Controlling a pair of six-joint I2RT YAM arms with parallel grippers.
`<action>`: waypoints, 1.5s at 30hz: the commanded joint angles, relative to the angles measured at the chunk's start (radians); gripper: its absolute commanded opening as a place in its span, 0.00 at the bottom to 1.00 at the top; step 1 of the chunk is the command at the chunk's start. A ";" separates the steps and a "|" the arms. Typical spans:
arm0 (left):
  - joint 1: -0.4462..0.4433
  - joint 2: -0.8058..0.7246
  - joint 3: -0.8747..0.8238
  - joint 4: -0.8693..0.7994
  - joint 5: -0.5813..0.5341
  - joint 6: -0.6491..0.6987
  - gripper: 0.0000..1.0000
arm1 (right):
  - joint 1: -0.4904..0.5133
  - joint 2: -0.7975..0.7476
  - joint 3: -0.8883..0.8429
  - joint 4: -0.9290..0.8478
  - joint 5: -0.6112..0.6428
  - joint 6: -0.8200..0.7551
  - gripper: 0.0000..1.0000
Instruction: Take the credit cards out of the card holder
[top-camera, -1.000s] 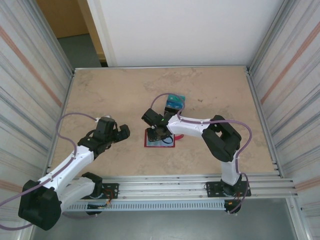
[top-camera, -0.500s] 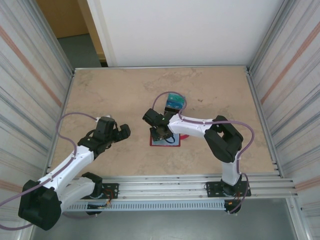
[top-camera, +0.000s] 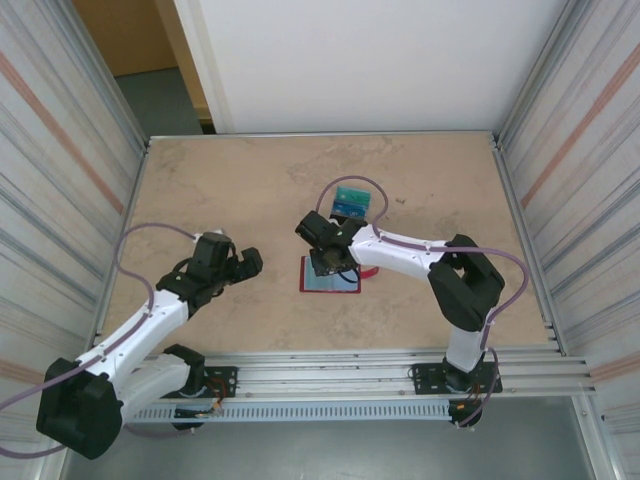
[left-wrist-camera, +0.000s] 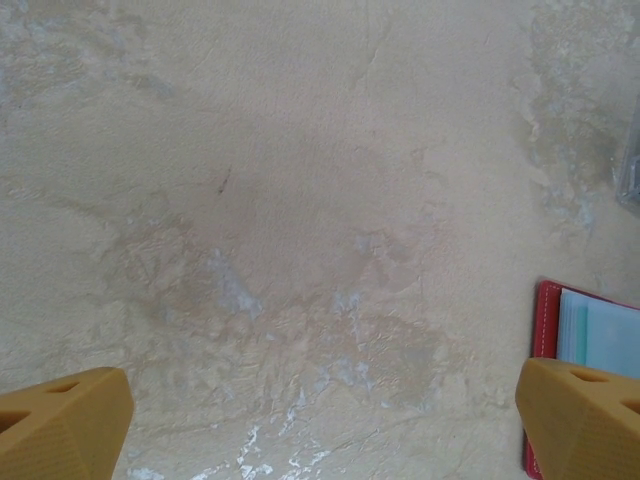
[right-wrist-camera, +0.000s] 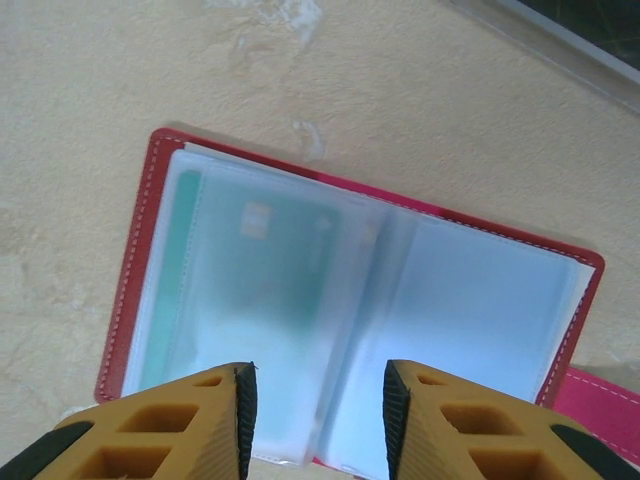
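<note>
Right gripper (right-wrist-camera: 315, 420) shifting a little over the open card holder (right-wrist-camera: 128, 300), jaws a bit apart (holding nothing), left gripper (left-wrist-camera: 320, 420) staying left of the card holder, jaws wide apart

One card holder (top-camera: 326, 282); three credit cards (top-camera: 350, 201)

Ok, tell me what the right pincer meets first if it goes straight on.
Probably the open card holder: the right pincer points at its middle, though depth is unclear.
</note>
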 joint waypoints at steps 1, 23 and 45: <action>-0.005 0.008 0.029 0.003 -0.022 0.015 0.99 | 0.035 -0.009 0.013 -0.023 0.010 -0.016 0.41; -0.010 0.027 0.025 0.007 -0.014 0.017 0.99 | 0.051 0.152 0.063 0.024 -0.096 -0.011 0.53; -0.061 0.031 0.044 0.010 -0.057 0.055 0.99 | 0.026 0.065 0.015 0.014 -0.071 -0.015 0.21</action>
